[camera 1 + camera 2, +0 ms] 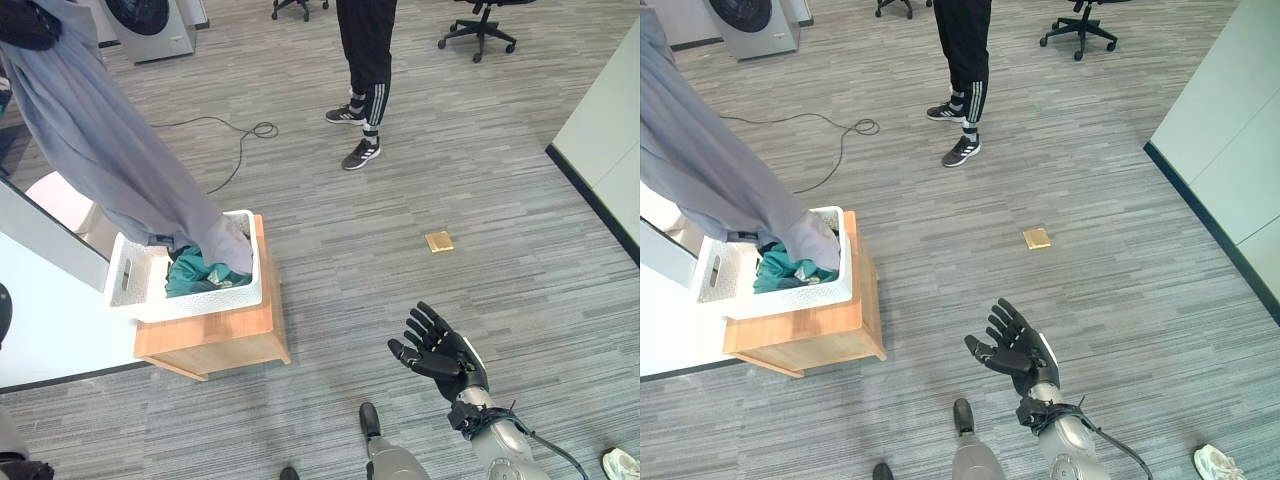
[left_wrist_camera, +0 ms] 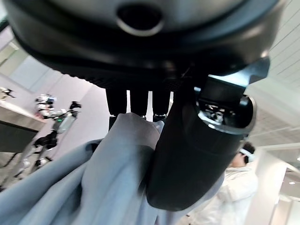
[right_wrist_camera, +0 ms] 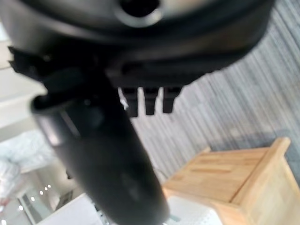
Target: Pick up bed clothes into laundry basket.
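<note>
The robot's left hand [image 2: 187,154] is raised high, its thumb and fingers clamped on a fold of a long, soft grey-blue cloth garment [image 1: 110,150]. From that grip the fabric hangs in a slack, creased drape, and its lower end already lies bunched inside the white perforated plastic laundry basket [image 1: 215,298] well below the hand. Holding the piece high likely lets its length feed down into the basket rather than spill over the rim. A crumpled teal cloth [image 1: 195,275] sits in the basket beside the grey end. The basket rests on a low, boxy light-wood stand [image 1: 215,340], which brings it nearer the hand. The right hand [image 1: 438,352] hovers low over the grey plank floor [image 1: 400,170], fingers spread, grasping nothing, well apart from the basket. A person in dark trousers [image 1: 365,45] stands beyond.
</note>
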`<state>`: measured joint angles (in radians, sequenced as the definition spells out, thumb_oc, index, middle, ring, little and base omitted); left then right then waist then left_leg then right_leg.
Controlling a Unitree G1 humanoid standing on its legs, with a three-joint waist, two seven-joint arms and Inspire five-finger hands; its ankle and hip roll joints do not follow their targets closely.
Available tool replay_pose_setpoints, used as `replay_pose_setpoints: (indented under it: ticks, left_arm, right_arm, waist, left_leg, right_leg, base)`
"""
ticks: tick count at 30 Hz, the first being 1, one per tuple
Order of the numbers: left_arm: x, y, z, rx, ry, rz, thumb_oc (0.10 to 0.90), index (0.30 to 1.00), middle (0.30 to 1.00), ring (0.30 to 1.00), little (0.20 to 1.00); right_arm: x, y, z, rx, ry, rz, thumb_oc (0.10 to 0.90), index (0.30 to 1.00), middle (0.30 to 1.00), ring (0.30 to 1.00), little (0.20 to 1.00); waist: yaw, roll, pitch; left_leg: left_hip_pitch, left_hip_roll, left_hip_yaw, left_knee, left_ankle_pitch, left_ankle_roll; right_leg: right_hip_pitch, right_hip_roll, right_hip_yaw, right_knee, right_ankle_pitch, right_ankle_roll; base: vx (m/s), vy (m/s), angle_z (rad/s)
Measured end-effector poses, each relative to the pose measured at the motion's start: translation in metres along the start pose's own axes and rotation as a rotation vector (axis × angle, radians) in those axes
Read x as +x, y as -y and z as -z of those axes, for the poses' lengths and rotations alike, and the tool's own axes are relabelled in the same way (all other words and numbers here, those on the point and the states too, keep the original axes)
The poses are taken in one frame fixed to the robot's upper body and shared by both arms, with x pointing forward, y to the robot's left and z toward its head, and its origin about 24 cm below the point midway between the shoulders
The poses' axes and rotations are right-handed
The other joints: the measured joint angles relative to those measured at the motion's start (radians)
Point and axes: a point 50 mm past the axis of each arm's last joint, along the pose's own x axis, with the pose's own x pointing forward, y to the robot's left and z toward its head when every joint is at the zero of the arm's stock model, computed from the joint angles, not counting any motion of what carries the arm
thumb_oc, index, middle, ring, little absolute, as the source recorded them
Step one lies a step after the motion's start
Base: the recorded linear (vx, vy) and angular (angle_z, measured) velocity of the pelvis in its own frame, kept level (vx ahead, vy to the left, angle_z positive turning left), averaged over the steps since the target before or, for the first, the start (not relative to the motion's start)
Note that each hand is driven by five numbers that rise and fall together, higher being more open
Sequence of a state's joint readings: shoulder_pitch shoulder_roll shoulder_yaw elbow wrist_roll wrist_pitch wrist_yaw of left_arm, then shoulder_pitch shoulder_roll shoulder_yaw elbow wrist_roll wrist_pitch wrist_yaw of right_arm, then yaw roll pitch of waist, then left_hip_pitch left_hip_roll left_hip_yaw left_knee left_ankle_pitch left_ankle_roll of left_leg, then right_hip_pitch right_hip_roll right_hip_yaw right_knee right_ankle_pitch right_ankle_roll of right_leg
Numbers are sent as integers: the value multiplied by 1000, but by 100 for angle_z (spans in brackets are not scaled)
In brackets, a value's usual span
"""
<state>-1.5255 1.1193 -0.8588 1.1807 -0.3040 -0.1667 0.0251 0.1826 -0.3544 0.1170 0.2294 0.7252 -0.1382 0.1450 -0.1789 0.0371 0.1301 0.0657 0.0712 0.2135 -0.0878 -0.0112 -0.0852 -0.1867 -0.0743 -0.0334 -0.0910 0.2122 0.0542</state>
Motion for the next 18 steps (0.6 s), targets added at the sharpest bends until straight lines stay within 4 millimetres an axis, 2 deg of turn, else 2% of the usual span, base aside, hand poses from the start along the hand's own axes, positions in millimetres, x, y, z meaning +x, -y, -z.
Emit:
replay_pose_setpoints:
  ticks: [4, 7, 9, 13, 15, 18]
  left_arm:
    - [-1, 6, 6, 123, -32, 4, 400, 300, 300, 300, 300]
    - [-2, 18, 11, 222, -34, 25, 400, 300, 300, 300, 300]
    - [-5, 39, 17, 291, -34, 80, 400, 300, 300, 300, 300]
    - [-13, 86, 24, 359, -19, 195, 400, 300, 300, 300, 300]
    - [-23, 113, 36, 425, -24, 274, 400, 300, 300, 300, 300]
    - [-38, 144, 49, 479, -21, 368, 400, 300, 300, 300, 300]
  right_arm:
    - [-2, -4, 4, -16, -23, -25, 800, 900, 900, 900, 900]
    - [-3, -4, 6, -45, -34, -31, 800, 900, 900, 900, 900]
    - [-5, -3, 5, -66, -38, -32, 800, 900, 900, 900, 900]
    - [-1, -9, -2, -89, -16, -67, 800, 900, 900, 900, 900]
    - [2, -15, -4, -97, -6, -96, 800, 900, 900, 900, 900]
    - [4, -18, -6, -104, 3, -110, 800, 900, 900, 900, 900]
  waist:
    - [-1, -38, 7]
    - [-1, -52, 6]
    - [-2, -61, 8]
    - [-3, -106, 32]
    - [-16, -135, 37]
    - [-29, -151, 40]
  left_leg:
    - [-12, 0, 9, 0, 2, -2]
    - [-34, -1, 14, 0, 3, -3]
    - [-37, 1, 15, 0, 3, -3]
    - [-43, 7, 21, 0, 3, -4]
    - [-46, 9, 25, 0, 3, -5]
    - [-53, 13, 27, 0, 3, -5]
  right_leg:
    - [-17, 2, 8, 0, 7, -2]
    - [-39, 1, 11, 0, 13, -3]
    - [-43, 4, 11, 0, 17, -6]
    - [-51, 14, 13, 0, 22, -11]
    - [-59, 17, 17, 0, 24, -14]
    - [-68, 22, 18, 1, 24, -14]
  base:
    - [-70, -6, -6]
    - [-25, -11, -4]
    - [-17, -10, -1]
    - [-49, -22, -5]
    - [-26, -8, -8]
    - [-13, -6, -5]
